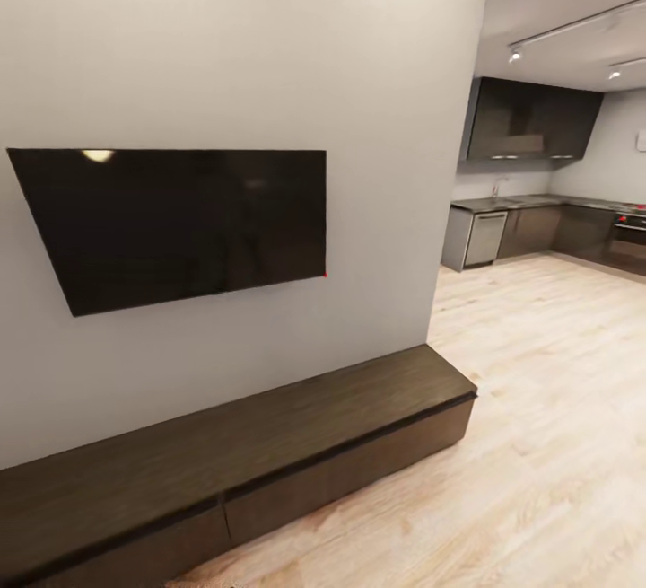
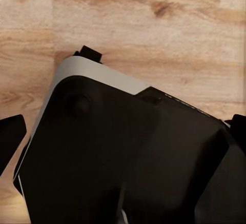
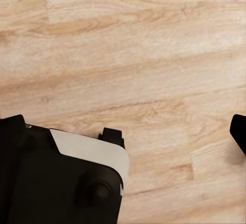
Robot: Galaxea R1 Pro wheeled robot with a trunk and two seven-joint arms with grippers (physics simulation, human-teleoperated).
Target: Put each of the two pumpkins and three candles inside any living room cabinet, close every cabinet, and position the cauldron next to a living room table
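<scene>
Head view: the cabinet [image 1: 242,462] — a long, low, dark-brown wooden unit — is running along the foot of a pale grey wall [image 1: 269,40], its far end lying toward the right of the frame. Its handle-less drawer fronts are sitting flush with one another, a thin vertical seam dividing two of them, and its flat top is carrying nothing. A black television [image 1: 179,224] is hanging on the wall above the unit, a small bright reflection showing near its upper left corner. Light wood flooring [image 1: 547,444] is stretching away to the right, toward a kitchen area with dark upper cupboards [image 1: 529,121], a grey counter [image 1: 529,204] with a tap, and ceiling track lights.

Left wrist view: the camera is looking straight down onto wood planks [image 2: 154,24]. The robot's base [image 2: 113,157] (black, with a light grey edge panel) is lying beneath the left gripper [image 2: 125,134]. One dark fingertip [image 2: 9,137] is showing at one side edge and another dark tip at the opposite edge; the jaws are standing wide apart and holding nothing.

Right wrist view: the camera is again facing the plank floor [image 3: 138,55], with a corner of the base [image 3: 61,183] — black body, grey panel — in sight. The right gripper [image 3: 125,129] is presenting one dark fingertip [image 3: 239,131] at a side edge, and the dark shape at the opposite edge is merging with the base, so how far the jaws are parted cannot be told; nothing is lying between them.
</scene>
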